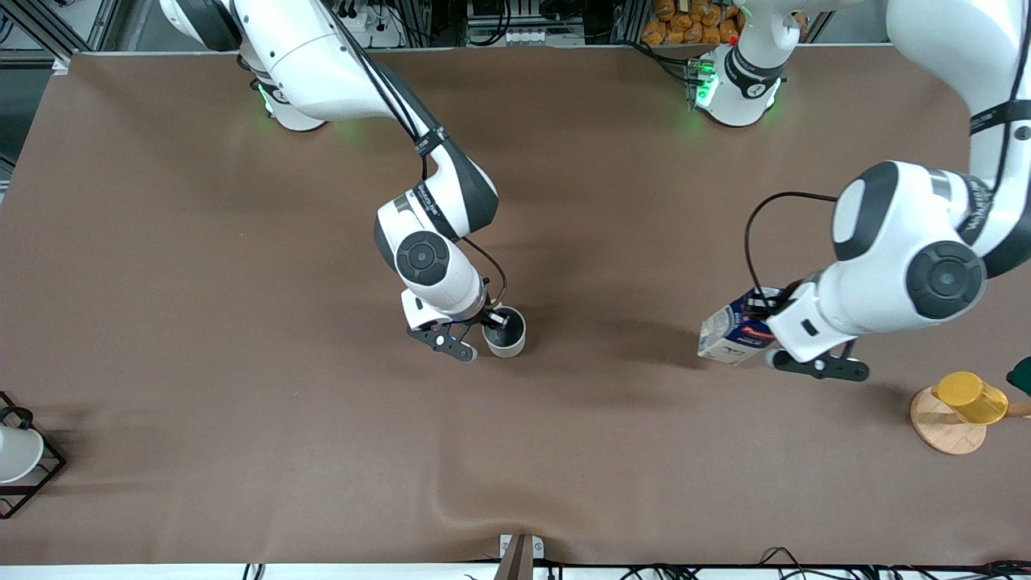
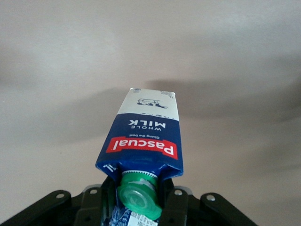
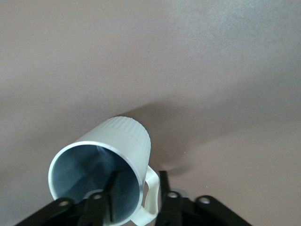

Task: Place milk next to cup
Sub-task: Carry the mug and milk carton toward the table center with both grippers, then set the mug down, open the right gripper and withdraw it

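Observation:
The milk (image 1: pixel 733 332), a blue carton with a red band and green cap (image 2: pixel 138 200), hangs tilted low over the table toward the left arm's end. My left gripper (image 1: pixel 763 319) is shut on its gabled top (image 2: pixel 139 188). The cup (image 1: pixel 506 333), a pale grey-beige mug, is at mid-table, apart from the milk and toward the right arm's end. My right gripper (image 1: pixel 493 322) is opening around the cup's wall. One finger is inside the rim and one is outside against the handle (image 3: pixel 151 188). I cannot tell whether the cup rests on the table.
A yellow cup (image 1: pixel 969 396) hangs on a wooden stand with a round base near the left arm's end. A dark green object (image 1: pixel 1021 374) shows at that edge. A white cup (image 1: pixel 14 453) sits in a black wire holder at the right arm's end. The brown cloth wrinkles near the front edge (image 1: pixel 475 503).

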`<state>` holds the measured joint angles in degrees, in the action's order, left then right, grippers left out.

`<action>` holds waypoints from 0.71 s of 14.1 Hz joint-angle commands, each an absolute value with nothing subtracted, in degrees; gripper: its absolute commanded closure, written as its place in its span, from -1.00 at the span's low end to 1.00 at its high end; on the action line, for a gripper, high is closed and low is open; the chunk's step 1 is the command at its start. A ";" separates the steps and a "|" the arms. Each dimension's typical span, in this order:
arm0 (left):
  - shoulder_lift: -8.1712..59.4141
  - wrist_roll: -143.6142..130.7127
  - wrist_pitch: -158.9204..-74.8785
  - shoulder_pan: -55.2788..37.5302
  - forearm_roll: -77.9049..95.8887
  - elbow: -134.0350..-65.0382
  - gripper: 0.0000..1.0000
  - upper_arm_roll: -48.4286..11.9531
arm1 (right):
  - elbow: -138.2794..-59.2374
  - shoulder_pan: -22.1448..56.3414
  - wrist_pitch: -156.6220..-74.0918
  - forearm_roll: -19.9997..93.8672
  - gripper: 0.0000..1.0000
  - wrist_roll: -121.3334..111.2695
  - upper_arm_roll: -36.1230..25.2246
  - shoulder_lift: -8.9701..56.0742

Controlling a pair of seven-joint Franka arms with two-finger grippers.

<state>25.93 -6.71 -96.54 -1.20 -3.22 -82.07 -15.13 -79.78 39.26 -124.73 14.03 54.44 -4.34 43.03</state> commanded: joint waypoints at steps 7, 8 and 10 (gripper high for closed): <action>27.15 -19.68 -96.06 -13.87 -4.39 -82.27 0.23 -15.29 | -68.83 34.73 -106.28 14.94 -1.00 53.70 -4.57 41.49; 27.68 -21.17 -96.24 -15.37 -4.39 -82.27 0.23 -15.29 | -68.73 33.24 -104.52 14.94 -1.00 52.57 -4.74 39.22; 28.38 -24.42 -96.85 -17.92 -3.96 -82.27 0.23 -15.29 | -69.34 30.08 -103.54 14.94 -1.00 44.43 -5.01 35.87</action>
<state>27.59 -21.47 -96.63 -15.89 -3.22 -82.69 -15.50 -68.28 33.62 -105.98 14.04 50.76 -5.44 40.03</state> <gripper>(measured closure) 0.612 0.000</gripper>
